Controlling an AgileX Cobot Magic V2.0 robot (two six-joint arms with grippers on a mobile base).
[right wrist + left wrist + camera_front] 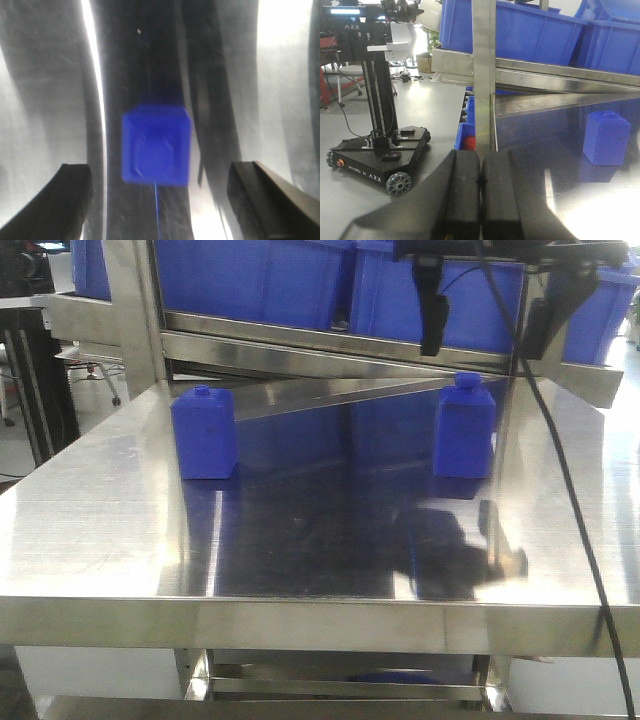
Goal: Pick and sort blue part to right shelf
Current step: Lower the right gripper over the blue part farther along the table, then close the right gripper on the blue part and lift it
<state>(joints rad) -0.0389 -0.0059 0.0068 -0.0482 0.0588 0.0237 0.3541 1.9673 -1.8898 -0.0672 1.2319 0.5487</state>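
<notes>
Pre-grasp: my right gripper (159, 200) wide open, empty, over small capped solid-blue plastic block (156, 145), steel table's (100, 540) far-right corner. Next: descend, close.

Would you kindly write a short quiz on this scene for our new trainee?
1. True or false: the left gripper is shut, holding nothing.
2. Over the blue part, the right gripper is: A) shut on it, B) open, not touching it, C) shut beside it.
3. Fill in: ___ blue blocks stand on the steel table.
Key: 1 true; 2 B; 3 two.
</notes>
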